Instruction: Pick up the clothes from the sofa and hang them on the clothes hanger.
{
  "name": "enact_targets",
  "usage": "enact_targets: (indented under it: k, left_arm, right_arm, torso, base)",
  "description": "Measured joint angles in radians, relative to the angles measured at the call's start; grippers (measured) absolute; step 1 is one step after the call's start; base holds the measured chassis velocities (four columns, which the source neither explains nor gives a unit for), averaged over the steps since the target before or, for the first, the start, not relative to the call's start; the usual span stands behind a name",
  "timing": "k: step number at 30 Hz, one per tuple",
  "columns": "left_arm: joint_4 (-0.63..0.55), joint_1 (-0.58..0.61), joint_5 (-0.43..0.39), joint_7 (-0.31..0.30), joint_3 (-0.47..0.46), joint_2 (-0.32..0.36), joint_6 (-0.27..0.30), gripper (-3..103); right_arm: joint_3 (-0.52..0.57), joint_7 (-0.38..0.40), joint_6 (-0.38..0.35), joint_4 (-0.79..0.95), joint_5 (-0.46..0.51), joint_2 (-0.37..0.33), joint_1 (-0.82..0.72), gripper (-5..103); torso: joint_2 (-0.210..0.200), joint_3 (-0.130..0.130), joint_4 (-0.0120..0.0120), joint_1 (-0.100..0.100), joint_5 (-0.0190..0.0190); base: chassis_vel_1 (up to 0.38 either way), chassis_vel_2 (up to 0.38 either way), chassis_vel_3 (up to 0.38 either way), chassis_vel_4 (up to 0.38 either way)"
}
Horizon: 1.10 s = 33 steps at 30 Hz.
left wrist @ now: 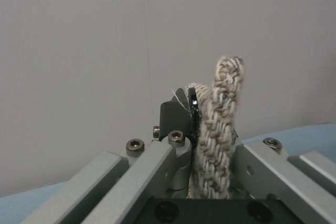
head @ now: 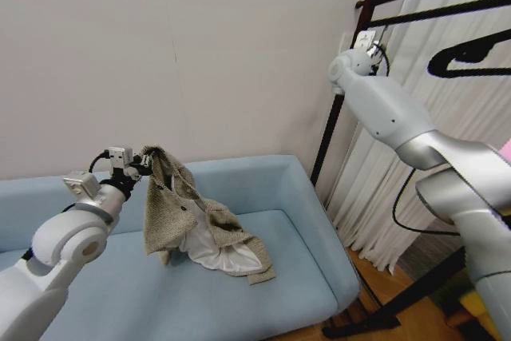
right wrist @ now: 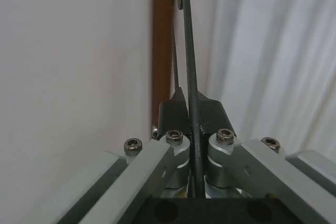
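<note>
Hanger (head: 471, 53) partly out of view

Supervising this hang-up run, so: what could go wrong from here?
The left gripper pinches only a narrow edge of the beige knit garment with white lining; it might slip out. Its lower part lies on the light blue sofa and may drag. The right gripper clamps a thin dark hanger beside the brown rack post; it could twist.

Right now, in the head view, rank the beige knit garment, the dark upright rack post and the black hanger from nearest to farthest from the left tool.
1. Beige knit garment: clamped in the left tool.
2. Dark upright rack post: right of centre.
3. Black hanger: far upper right.
</note>
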Motion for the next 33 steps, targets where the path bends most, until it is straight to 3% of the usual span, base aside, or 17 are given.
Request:
enact_targets:
  k: [4,5,8,9,14,17,20,27,33]
  left_arm:
    - [0.021,0.009,-0.051,0.019,-0.009,0.036,-0.028,2]
    - [0.021,0.009,-0.051,0.019,-0.009,0.036,-0.028,2]
    - [0.046,0.017,-0.102,0.107,-0.01,0.08,-0.076,2]
    - [0.046,0.017,-0.102,0.107,-0.01,0.08,-0.076,2]
    - [0.121,-0.006,-0.227,0.219,0.006,0.162,-0.101,2]
    - [0.147,-0.016,-0.259,0.247,0.01,0.183,-0.111,2]
    - [0.185,-0.034,-0.299,0.295,0.015,0.216,-0.117,2]
    - [0.189,-0.038,-0.31,0.294,0.015,0.254,-0.117,2]
    - [0.165,-0.034,-0.316,0.279,0.013,0.266,-0.114,2]
  right_arm:
    - [0.052,-0.242,-0.054,0.312,0.052,-0.173,-0.138,2]
    - [0.052,-0.242,-0.054,0.312,0.052,-0.173,-0.138,2]
    - [0.17,-0.452,-0.073,0.535,0.054,-0.273,-0.308,2]
    - [0.17,-0.452,-0.073,0.535,0.054,-0.273,-0.308,2]
    - [0.318,-0.659,-0.018,0.818,0.04,-0.344,-0.609,2]
    - [0.355,-0.717,-0.009,0.88,0.037,-0.36,-0.678,2]
    - [0.436,-0.838,0.002,0.98,0.031,-0.396,-0.802,2]
    - [0.528,-0.93,0.025,1.127,-0.01,-0.429,-0.988,2]
    - [0.469,-0.895,0.031,1.221,-0.045,-0.384,-0.983,2]
  torso:
    - [0.0,0.0,-0.0002,0.0,0.0002]
    - [0.0,0.0,-0.0002,0.0,0.0002]
    - [0.0,0.0,-0.0004,0.0,0.0002]
    - [0.0,0.0,-0.0004,0.0,0.0002]
    - [0.0,0.0,0.0005,0.0,0.0]
    - [0.0,0.0,0.0005,0.0,0.0]
    - [0.0,0.0,0.0001,0.0,-0.0003]
    - [0.0,0.0,-0.0001,0.0,0.0]
    - [0.0,0.0,0.0005,0.0,-0.0001]
  base:
    - [0.0,0.0,0.0,0.0]
    - [0.0,0.0,0.0,0.0]
    - [0.0,0.0,0.0,0.0]
    - [0.0,0.0,0.0,0.0]
    - [0.0,0.0,0.0,0.0]
    - [0.0,0.0,0.0,0.0]
    - [0.0,0.0,0.0,0.0]
    - [0.0,0.0,0.0,0.0]
    - [0.0,0.0,0.0,0.0]
